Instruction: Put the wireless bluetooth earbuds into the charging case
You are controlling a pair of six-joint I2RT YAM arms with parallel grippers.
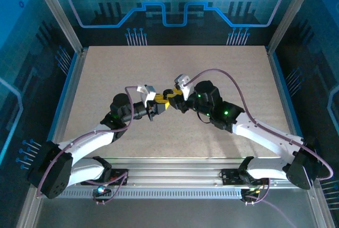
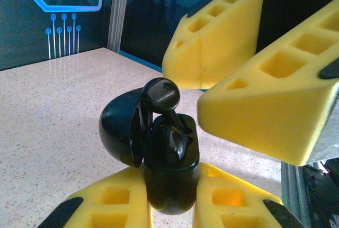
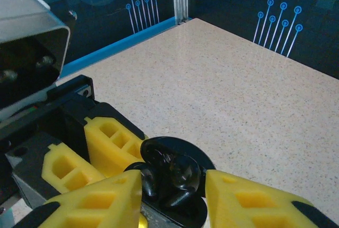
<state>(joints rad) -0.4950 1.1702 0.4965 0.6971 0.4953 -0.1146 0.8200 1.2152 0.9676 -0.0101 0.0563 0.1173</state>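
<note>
Bench [image 1: 222, 80]: speckled beige top, both arms reaching to its middle, where the two grippers meet tip to tip.

Left gripper [image 2: 170, 183]: the yellow foam fingers [image 2: 114, 201] are clamped on the lower body of the case [image 2: 172, 154], one on each side. The case is glossy black, small and rounded, and held upright. Its lid [image 2: 119, 130] is hinged open and stands on the side away from the right gripper. The case base hangs well clear of the bench.

Earbud [image 2: 163, 94]: black, with its round head raised above the case rim and its stem running down into the well. It leans slightly and is not seated flush. A second dark rounded shape lies lower in the well, but the gloss and shadow do not let it be identified.

Right gripper [image 3: 174, 188]: the fingers [image 3: 249, 201] stand apart with a clear gap between them. In the right wrist view the open case and its contents lie in that gap, just past the fingertips. In the left wrist view the same fingers sit above and beside the case, near the earbud head, with no contact visible. Nothing is gripped.

Location: the case and earbud are at the centre of the bench, well apart from all four edges.
</note>
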